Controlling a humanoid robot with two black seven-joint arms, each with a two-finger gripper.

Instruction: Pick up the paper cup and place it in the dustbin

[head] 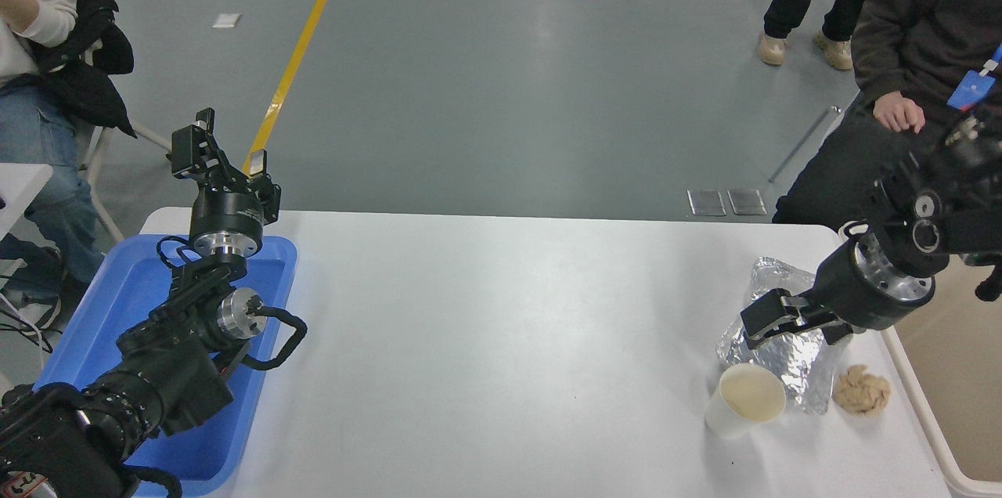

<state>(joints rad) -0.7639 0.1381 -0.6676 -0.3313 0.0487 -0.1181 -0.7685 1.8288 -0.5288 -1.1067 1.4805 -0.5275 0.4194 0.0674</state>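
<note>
Your worktop [501, 341] fills most of the lower half of the view. The dustbin [951, 373] stands against its right side, cut off by the frame, so you cannot see its full opening. At the upper left the left hand [219, 157] is parked above a blue tray [86, 326], its fingers spread and holding nothing. The right hand [755, 322] hangs over a crumpled foil sheet [798, 361], just behind the paper cup [744, 402]. Its fingers look apart and empty, though they are dark and foreshortened, so the gap is hard to judge.

The paper cup stands upright near the worktop's front right, its far side touching or overlapping the foil, with a tan paper ball [861, 391] near it on the other side of the foil.

From here, watch three things. The cup is light and thin, so a squeeze too hard would likely crush it. A finger coming down on the rim could tip it over. The foil could catch a fingertip and drag along. A person's hand [899, 110] rests beyond the far right corner, well apart from the work.
</note>
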